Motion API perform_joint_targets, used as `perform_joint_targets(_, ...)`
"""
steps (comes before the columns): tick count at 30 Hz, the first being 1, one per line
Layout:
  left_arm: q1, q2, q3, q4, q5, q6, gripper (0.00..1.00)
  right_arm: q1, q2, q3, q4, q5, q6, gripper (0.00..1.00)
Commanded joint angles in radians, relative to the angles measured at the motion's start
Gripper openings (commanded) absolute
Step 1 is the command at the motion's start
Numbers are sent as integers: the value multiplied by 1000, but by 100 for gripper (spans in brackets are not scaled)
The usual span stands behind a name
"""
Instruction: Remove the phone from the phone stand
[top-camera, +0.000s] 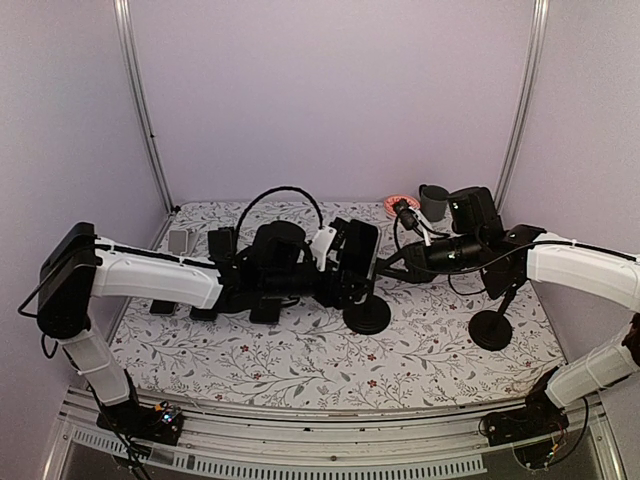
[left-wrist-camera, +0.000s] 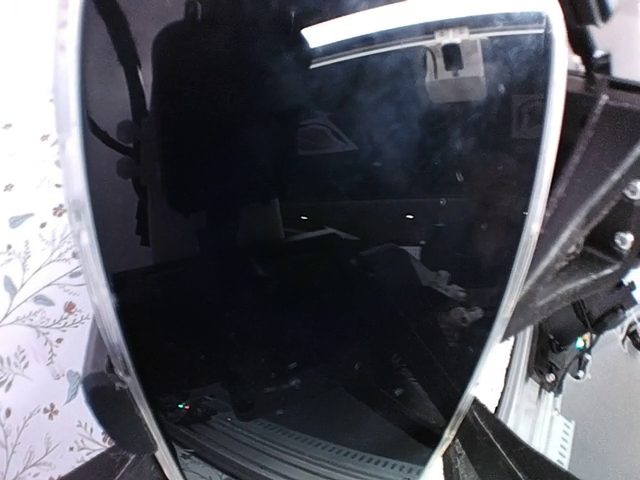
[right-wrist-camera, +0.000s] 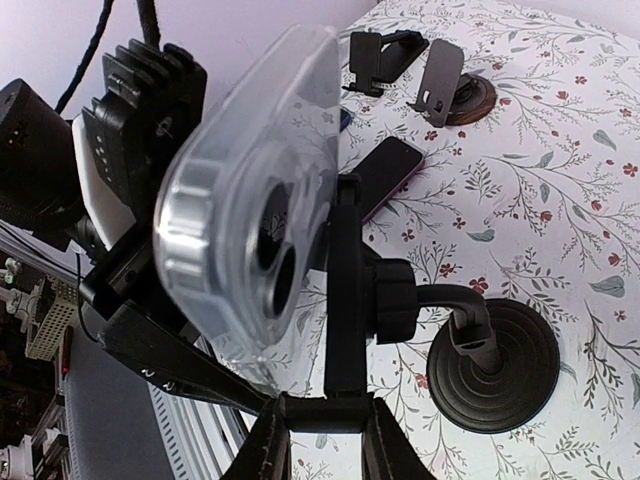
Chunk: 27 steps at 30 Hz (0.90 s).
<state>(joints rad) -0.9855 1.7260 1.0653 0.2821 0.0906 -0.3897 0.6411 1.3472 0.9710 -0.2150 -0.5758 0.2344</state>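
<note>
top view
phone (top-camera: 358, 252): clamped in the phone stand (top-camera: 367, 315), directly above the stand's round base, near upright
left end effector (top-camera: 343, 265): just left of the stand, wrapped round the phone from the screen side
right end effector (top-camera: 388, 267): just right of the stand, reaching in at the back of its cradle
tabletop (top-camera: 300, 365): flowered cloth under the stand's base, with a second stand (top-camera: 490, 328) well to the right

left wrist view
phone: filling the frame, dark screen toward the camera, long axis running up the frame
left fingers (left-wrist-camera: 105, 412): spread wide, one at each long edge of the phone, apparently clamped across its width

right wrist view
phone: back and twin lenses showing through a clear case, seated against the stand's cradle, above its lower foot
right fingers (right-wrist-camera: 385, 452): drawn close together, pinching the cradle's lower foot
spare phone (right-wrist-camera: 388, 168): flat on the tabletop, beyond the stand

judgement
arm on the phone: left only, though both arms are at the stand
way out: probably up along the phone's long axis and leftward off the cradle, clear of the lower foot, with the right arm bracing the stand
risk: stand lifting or tipping with the phone if the brace slips
</note>
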Motion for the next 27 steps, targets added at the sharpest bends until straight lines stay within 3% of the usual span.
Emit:
perform_joint_targets(1,35,-9,-7,91,73,34,35,-12,-31,3,-59,-6,15,0)
perform_joint_targets(8,-32,14,42,131,206,61,34,-12,-24,6,-33,3,29,0)
perform_joint_targets(16,-45,-53,-25,224,282,42,33,-12,-20,3,-2,25,43,0)
perform_joint_targets(27,-1,-266,-198,238,98,19,32,-12,-15,21,50,53,51,0)
